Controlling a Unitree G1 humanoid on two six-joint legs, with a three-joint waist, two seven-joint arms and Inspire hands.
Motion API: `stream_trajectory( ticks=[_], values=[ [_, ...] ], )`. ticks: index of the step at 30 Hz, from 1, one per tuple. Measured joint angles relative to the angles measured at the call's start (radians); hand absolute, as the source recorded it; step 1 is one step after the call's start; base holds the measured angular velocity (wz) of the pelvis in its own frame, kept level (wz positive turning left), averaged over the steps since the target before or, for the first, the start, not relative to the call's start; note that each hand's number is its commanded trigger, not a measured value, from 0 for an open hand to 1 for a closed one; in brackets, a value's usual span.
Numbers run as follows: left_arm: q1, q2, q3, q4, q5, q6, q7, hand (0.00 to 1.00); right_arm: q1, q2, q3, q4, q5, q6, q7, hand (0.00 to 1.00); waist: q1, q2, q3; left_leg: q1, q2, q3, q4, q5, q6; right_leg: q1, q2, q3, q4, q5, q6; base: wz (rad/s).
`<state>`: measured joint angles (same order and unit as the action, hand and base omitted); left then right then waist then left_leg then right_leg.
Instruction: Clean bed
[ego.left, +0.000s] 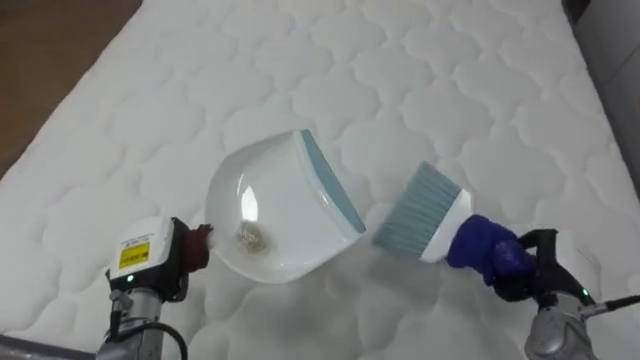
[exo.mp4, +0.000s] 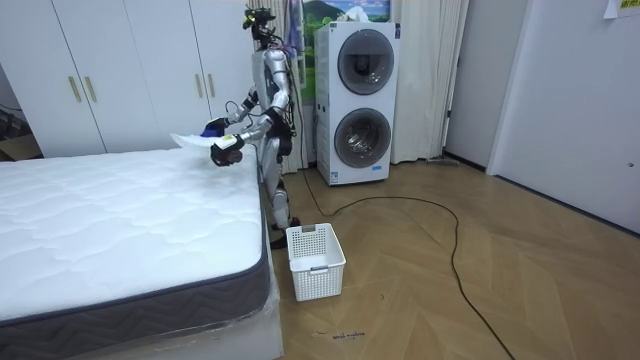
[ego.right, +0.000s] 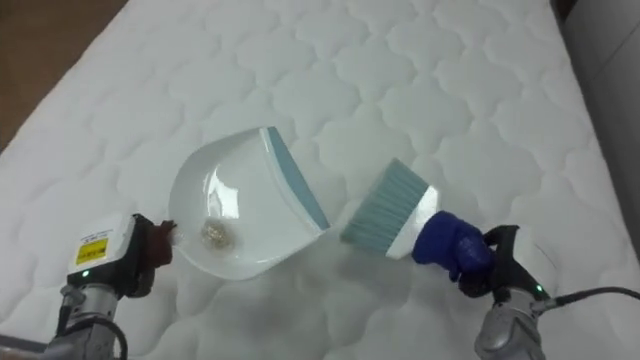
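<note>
Eye views show crumbs (ego.left: 250, 237) in the dustpan (ego.left: 292, 185); room view, a basket (exo.mp4: 316, 263).

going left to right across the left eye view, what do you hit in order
left hand → white dustpan → brush → right hand
</note>
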<state>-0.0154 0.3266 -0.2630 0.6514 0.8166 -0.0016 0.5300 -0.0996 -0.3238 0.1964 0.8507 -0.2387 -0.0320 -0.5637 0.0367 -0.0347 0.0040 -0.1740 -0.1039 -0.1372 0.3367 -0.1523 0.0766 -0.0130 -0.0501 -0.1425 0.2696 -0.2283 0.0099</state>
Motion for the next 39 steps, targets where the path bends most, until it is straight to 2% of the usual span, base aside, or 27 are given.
stream_trajectory(
  ticks=[2,6,8,11,13,14,15,16,17,18,19,20,21,22,23,24,25,26,28,30,32,33,35,36,37,38,39],
  values=[
    [0.029,-0.001,0.017,-0.024,-0.001,-0.009,0.002,1.0,-0.001,0.002,0.0,-0.004,0.028,-0.02,0.0,0.0,0.008,0.001,0.0009,0.006,0.0,-0.02,0.0,-0.003,-0.006,0.027,0.007,-0.016,-0.032,0.005,-0.008,0.26],
    [0.043,-0.005,0.057,-0.028,-0.002,-0.027,0.003,1.0,0.0,0.003,-0.007,-0.011,0.067,-0.026,0.0,0.0,0.025,0.005,0.006,-0.011,-0.003,-0.064,0.009,-0.005,-0.02,0.038,0.019,-0.052,-0.051,0.01,-0.014,0.34],
    [0.042,-0.007,0.065,-0.028,-0.001,-0.028,0.004,1.0,0.0,0.004,-0.01,-0.011,0.078,-0.026,0.0,0.0,0.029,0.009,0.0081,-0.029,-0.015,-0.097,0.025,-0.001,-0.026,0.038,0.025,-0.073,-0.051,0.01,-0.014,0.55],
    [0.064,-0.012,0.065,-0.072,0.003,-0.025,0.004,1.0,0.003,0.004,-0.033,-0.014,0.124,-0.026,-0.011,0.0,0.045,0.013,0.0095,-0.051,-0.032,-0.159,0.044,0.008,-0.039,0.041,0.029,-0.13,-0.051,0.007,-0.019,0.67],
    [0.065,-0.029,0.066,-0.087,0.002,-0.025,0.009,1.0,0.007,0.004,-0.069,-0.03,0.128,-0.026,-0.04,0.0,0.063,0.015,0.0094,-0.058,-0.048,-0.21,0.038,0.025,-0.052,0.049,0.036,-0.144,-0.051,0.004,-0.025,0.68],
    [0.065,-0.031,0.066,-0.09,0.002,-0.025,0.009,1.0,0.006,0.003,-0.082,-0.036,0.128,-0.029,-0.047,0.0,0.063,0.015,0.0094,-0.06,-0.051,-0.217,0.034,0.032,-0.054,0.051,0.037,-0.145,-0.052,0.001,-0.029,0.72],
    [0.064,-0.035,0.066,-0.093,0.002,-0.025,0.01,1.0,0.003,0.002,-0.108,-0.038,0.13,-0.049,-0.065,0.0,0.061,0.014,0.0095,-0.065,-0.053,-0.214,0.012,0.057,-0.06,0.056,0.036,-0.167,-0.062,0.002,-0.039,0.98],
    [0.063,-0.038,0.066,-0.093,0.001,-0.026,0.011,1.0,0.005,-0.001,-0.117,-0.04,0.146,-0.07,-0.09,0.0,0.039,0.014,0.0097,-0.07,-0.031,-0.125,-0.013,0.092,-0.053,0.069,0.019,-0.228,-0.087,0.009,-0.048,1.15],
    [0.061,-0.041,0.065,-0.095,0.001,-0.026,0.011,1.0,0.006,-0.004,-0.122,-0.042,0.157,-0.075,-0.099,0.0,0.022,0.009,0.0152,-0.081,-0.002,-0.03,0.008,0.092,-0.044,0.068,0.01,-0.278,-0.092,0.007,-0.051,1.12],
    [0.064,-0.043,0.065,-0.095,0.0,-0.028,0.011,1.0,0.012,0.0,-0.128,-0.043,0.164,-0.075,-0.107,0.0,0.022,0.007,0.0158,-0.092,0.061,0.151,0.12,0.024,-0.018,0.074,0.003,-0.346,-0.081,-0.002,-0.052,0.71],
    [0.069,-0.04,0.067,-0.094,-0.002,-0.028,0.011,1.0,0.012,0.004,-0.12,-0.05,0.175,-0.075,-0.106,0.0,0.024,0.006,0.0158,-0.072,0.126,0.264,0.208,-0.052,-0.025,0.085,0.004,-0.397,-0.078,-0.007,-0.052,0.66],
    [0.068,-0.04,0.068,-0.095,-0.006,-0.029,0.011,1.0,0.011,0.005,-0.109,-0.058,0.198,-0.074,-0.105,0.0,0.02,0.011,0.0126,-0.042,0.189,0.336,0.257,-0.106,-0.042,0.092,0.004,-0.457,-0.069,-0.013,-0.049,0.54],
    [0.066,-0.041,0.068,-0.094,-0.008,-0.031,0.011,1.0,0.011,0.005,-0.107,-0.061,0.205,-0.073,-0.102,0.0,0.016,0.011,0.0131,-0.03,0.217,0.361,0.274,-0.126,-0.049,0.095,0.002,-0.488,-0.059,-0.019,-0.043,0.8],
    [0.063,-0.045,0.068,-0.094,-0.007,-0.031,0.01,1.0,0.01,0.004,-0.104,-0.058,0.208,-0.064,-0.092,0.0,0.005,0.012,0.016,-0.025,0.253,0.398,0.278,-0.15,-0.069,0.099,-0.003,-0.53,-0.022,-0.035,-0.034,0.73],
    [0.063,-0.049,0.068,-0.094,-0.007,-0.031,0.009,1.0,0.007,0.004,-0.106,-0.056,0.208,-0.06,-0.086,0.0,-0.001,0.012,0.0189,-0.029,0.253,0.408,0.266,-0.153,-0.067,0.097,-0.006,-0.542,-0.001,-0.041,-0.03,0.93],
    [0.063,-0.051,0.064,-0.094,-0.007,-0.03,0.004,1.0,0.004,0.004,-0.108,-0.047,0.209,-0.057,-0.074,0.0,-0.011,0.008,0.0191,-0.034,0.237,0.391,0.244,-0.155,-0.063,0.089,-0.004,-0.521,0.014,-0.045,-0.026,0.93],
    [0.06,-0.054,0.064,-0.094,-0.007,-0.03,0.005,1.0,-0.003,0.002,-0.118,-0.035,0.214,-0.057,-0.069,0.0,-0.018,0.007,0.0186,-0.043,0.208,0.343,0.22,-0.152,-0.057,0.076,0.004,-0.462,0.014,-0.045,-0.026,0.98],
    [0.057,-0.053,0.064,-0.094,-0.007,-0.03,0.005,1.0,-0.003,0.001,-0.122,-0.031,0.219,-0.057,-0.068,0.0,-0.022,0.007,0.0182,-0.046,0.196,0.333,0.206,-0.146,-0.046,0.072,0.003,-0.456,0.014,-0.045,-0.026,1.1],
    [0.053,-0.053,0.064,-0.093,-0.009,-0.024,0.009,1.0,-0.003,0.002,-0.117,-0.03,0.247,-0.057,-0.066,0.0,-0.028,0.006,0.0177,-0.059,0.17,0.326,0.17,-0.118,-0.015,0.065,-0.018,-0.467,0.026,-0.049,-0.019,1.01],
    [0.052,-0.052,0.065,-0.093,-0.029,-0.025,0.01,1.0,-0.003,0.002,-0.107,-0.03,0.256,-0.059,-0.066,0.0,-0.022,0.006,0.0169,-0.067,0.159,0.334,0.149,-0.099,-0.008,0.064,-0.027,-0.484,0.021,-0.051,-0.016,0.75],
    [0.052,-0.05,0.065,-0.094,-0.041,-0.025,0.01,1.0,-0.003,0.003,-0.101,-0.03,0.254,-0.059,-0.067,0.0,-0.003,0.0,0.0136,-0.068,0.16,0.394,0.116,-0.069,0.008,0.064,-0.05,-0.535,0.025,-0.053,-0.01,0.76],
    [0.052,-0.05,0.065,-0.094,-0.041,-0.026,0.01,1.0,-0.003,0.003,-0.101,-0.031,0.256,-0.059,-0.067,0.0,-0.001,0.0,0.0127,-0.068,0.157,0.398,0.108,-0.063,0.011,0.066,-0.054,-0.545,0.025,-0.051,-0.008,0.73],
    [0.049,-0.048,0.065,-0.094,-0.04,-0.032,0.01,1.0,-0.003,0.003,-0.1,-0.032,0.274,-0.063,-0.077,0.0,-0.006,0.002,0.0103,-0.074,0.12,0.338,0.09,-0.042,0.019,0.065,-0.049,-0.527,0.043,-0.048,-0.006,0.9],
    [0.041,-0.049,0.064,-0.094,-0.04,-0.041,0.01,1.0,0.004,0.003,-0.102,-0.033,0.276,-0.063,-0.091,0.0,-0.022,0.006,0.0094,-0.08,0.092,0.268,0.08,-0.024,0.025,0.045,-0.052,-0.464,0.087,-0.047,-0.008,1.36],
    [0.029,-0.048,0.064,-0.094,-0.04,-0.048,0.01,1.0,0.021,0.006,-0.104,-0.033,0.271,-0.064,-0.1,0.0,-0.043,0.009,0.0091,-0.077,0.068,0.19,0.058,-0.004,0.026,0.007,-0.039,-0.342,0.123,-0.057,-0.023,1.42],
    [0.023,-0.047,0.064,-0.095,-0.04,-0.049,0.011,1.0,0.029,0.009,-0.106,-0.032,0.265,-0.063,-0.103,0.0,-0.046,0.011,0.0086,-0.076,0.059,0.156,0.047,0.008,0.026,-0.013,-0.023,-0.263,0.123,-0.063,-0.029,1.39],
    [0.016,-0.044,0.062,-0.098,-0.04,-0.049,0.012,1.0,0.046,0.015,-0.108,-0.038,0.255,-0.063,-0.111,0.0,-0.059,0.011,0.0082,-0.071,0.039,0.093,0.018,0.034,0.024,-0.052,0.005,-0.161,0.116,-0.064,-0.032,1.46]
  ],
)
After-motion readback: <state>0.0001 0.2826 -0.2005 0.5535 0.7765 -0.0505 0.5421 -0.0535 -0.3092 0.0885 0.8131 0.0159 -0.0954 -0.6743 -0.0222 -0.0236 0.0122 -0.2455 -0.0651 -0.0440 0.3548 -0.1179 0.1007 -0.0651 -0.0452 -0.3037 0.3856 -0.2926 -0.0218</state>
